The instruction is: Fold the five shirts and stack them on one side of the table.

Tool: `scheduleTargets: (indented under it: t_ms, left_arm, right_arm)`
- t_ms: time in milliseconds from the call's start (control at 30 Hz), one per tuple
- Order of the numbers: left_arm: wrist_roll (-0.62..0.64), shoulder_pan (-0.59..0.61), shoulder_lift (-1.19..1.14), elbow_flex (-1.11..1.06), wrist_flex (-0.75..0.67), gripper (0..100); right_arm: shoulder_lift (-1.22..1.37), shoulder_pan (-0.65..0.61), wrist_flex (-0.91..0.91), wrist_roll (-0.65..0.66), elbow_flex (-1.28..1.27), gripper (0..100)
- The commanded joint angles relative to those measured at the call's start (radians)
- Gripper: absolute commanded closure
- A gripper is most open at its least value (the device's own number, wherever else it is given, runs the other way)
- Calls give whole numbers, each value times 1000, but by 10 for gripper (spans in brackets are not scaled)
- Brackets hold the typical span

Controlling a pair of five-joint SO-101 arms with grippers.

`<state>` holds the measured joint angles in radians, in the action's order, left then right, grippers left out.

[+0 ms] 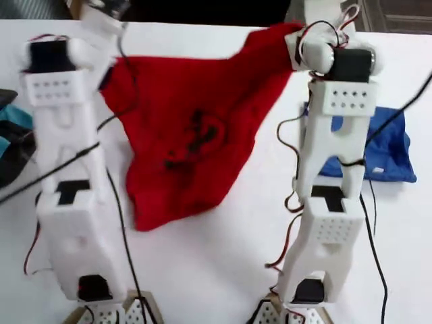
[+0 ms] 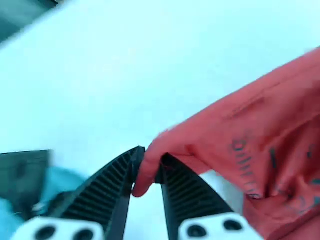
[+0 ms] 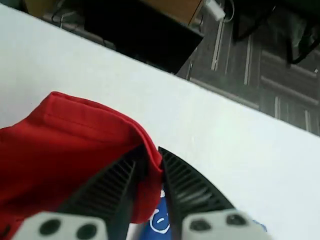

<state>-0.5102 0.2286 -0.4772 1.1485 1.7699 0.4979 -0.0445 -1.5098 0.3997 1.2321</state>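
Observation:
A red shirt point(image 1: 192, 142) with a dark print hangs spread between both arms over the white table point(image 1: 223, 270). My left gripper point(image 2: 148, 172) is shut on one edge of the red shirt point(image 2: 250, 140) at the far left. My right gripper point(image 3: 150, 167) is shut on another corner of the red shirt point(image 3: 65, 150) at the far right, lifted off the table. A folded blue shirt point(image 1: 388, 145) lies on the right side of the table, partly behind the right arm; its blue cloth point(image 3: 160, 225) shows under the right gripper.
Dark and teal clothing point(image 1: 12, 138) lies at the table's left edge. The two white arm bodies point(image 1: 74, 202) point(image 1: 331, 202) stand at the near side. The table's far edge point(image 3: 200, 85) drops to a dark floor.

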Motion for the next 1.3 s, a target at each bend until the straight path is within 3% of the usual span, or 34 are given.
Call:
scheduleTargets:
  t_ms: [0,333,733,1067,1267]
  left_arm:
    - [-18,38,204,-1,18,975]
    - [-68,43,554,-203,14,975]
    - [-114,127,574,-271,-25,975]
    - [-112,132,700,-278,-18,975]
    - [-115,135,729,-274,-23,975]
  right_arm:
    - [-130,8,-4,6,115,978]
    - [-335,-50,-81,74,181,978]
    - [-305,1,-74,130,87,978]
    - [-496,2,28,141,83,978]
    - [-532,-39,25,213,78,978]
